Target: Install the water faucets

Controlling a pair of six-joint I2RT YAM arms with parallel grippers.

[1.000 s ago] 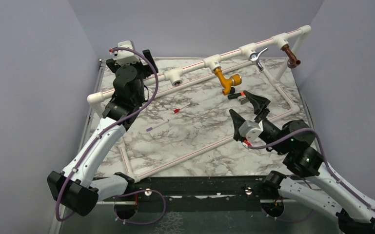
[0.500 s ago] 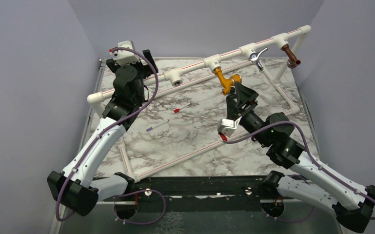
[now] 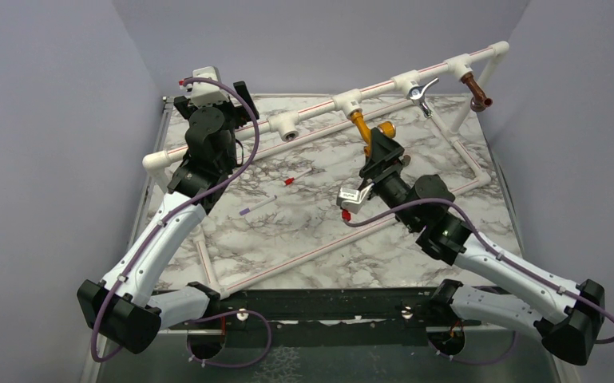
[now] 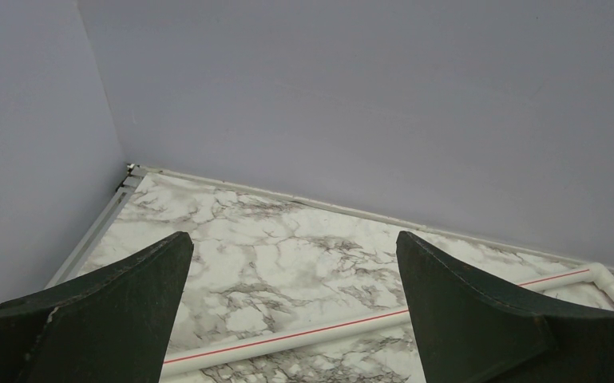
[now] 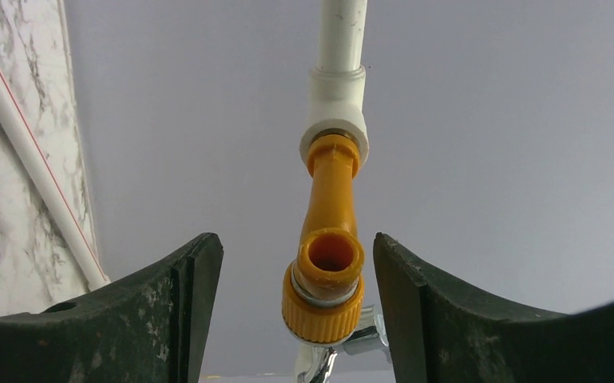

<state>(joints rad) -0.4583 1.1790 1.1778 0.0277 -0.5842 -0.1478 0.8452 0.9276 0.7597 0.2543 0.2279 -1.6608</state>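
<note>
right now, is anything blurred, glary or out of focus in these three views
top external: even, soft light, no harsh shadows or glare on the white marble-patterned table, all sharp; left wrist: the black left fingers crop the lower corners, focus fine; right wrist: the mustard-yellow spouted faucet is crisp and evenly lit, the dark right fingers beside it look scuffed, not blurred

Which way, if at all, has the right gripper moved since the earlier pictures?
Yes: the right gripper moved farther back and left, up to the yellow faucet on the fixed white pipe.
</note>
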